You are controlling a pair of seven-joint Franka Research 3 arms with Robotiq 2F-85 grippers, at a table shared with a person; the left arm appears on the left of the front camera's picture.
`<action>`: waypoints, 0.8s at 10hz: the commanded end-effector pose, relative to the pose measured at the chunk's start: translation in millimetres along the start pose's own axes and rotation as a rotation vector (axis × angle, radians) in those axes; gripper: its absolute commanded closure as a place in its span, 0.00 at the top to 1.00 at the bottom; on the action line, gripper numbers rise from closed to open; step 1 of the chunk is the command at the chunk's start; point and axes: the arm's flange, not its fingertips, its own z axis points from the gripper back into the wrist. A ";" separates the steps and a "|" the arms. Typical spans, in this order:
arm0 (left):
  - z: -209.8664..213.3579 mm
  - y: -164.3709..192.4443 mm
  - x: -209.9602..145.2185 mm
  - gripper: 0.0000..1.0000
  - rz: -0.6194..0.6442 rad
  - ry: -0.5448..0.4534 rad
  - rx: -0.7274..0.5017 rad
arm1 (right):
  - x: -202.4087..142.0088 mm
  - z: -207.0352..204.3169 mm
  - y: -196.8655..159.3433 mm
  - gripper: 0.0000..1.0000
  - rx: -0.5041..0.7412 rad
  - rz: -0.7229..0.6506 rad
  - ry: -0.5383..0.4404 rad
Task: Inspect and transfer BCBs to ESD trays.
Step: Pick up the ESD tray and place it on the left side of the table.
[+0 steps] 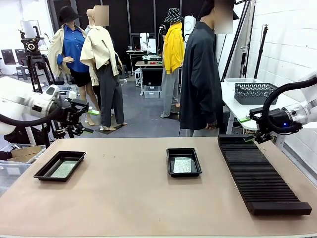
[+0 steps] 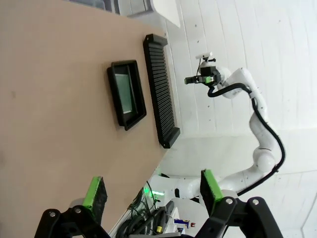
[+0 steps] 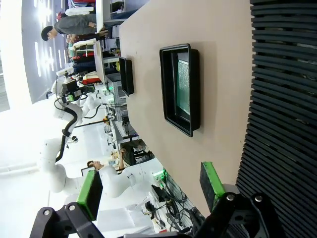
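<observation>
Two black ESD trays sit on the tan worktop point(image 1: 124, 198), well apart: left tray point(image 1: 59, 165) near the worktop's left edge, middle tray point(image 1: 184, 161) about centre. Each holds one green BCB flat on its floor: left board point(image 1: 64, 169), middle board point(image 1: 182, 164). Long black ribbed rack point(image 1: 260, 173) lies on the right side, beside the middle tray, not touching. Left claw point(image 1: 81, 116) hovers off the far-left edge, above worktop level, nothing between the fingers; in the left wrist view its green pads point(image 2: 95, 194) stand wide apart, released. Right claw point(image 1: 253, 131) hangs over the rack's far end, also raised; the right wrist view shows its pads point(image 3: 210, 179) spread, empty. Person in a dark coat point(image 1: 200, 74) stands at the far side, behind the middle tray. Grey mesh basket point(image 1: 255, 92) sits on a white side table behind the right arm.
</observation>
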 end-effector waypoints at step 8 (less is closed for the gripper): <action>-138.9 -66.7 32.6 1.00 0.009 0.069 0.301 | -1.0 -0.9 2.3 1.00 -0.007 -0.009 -0.002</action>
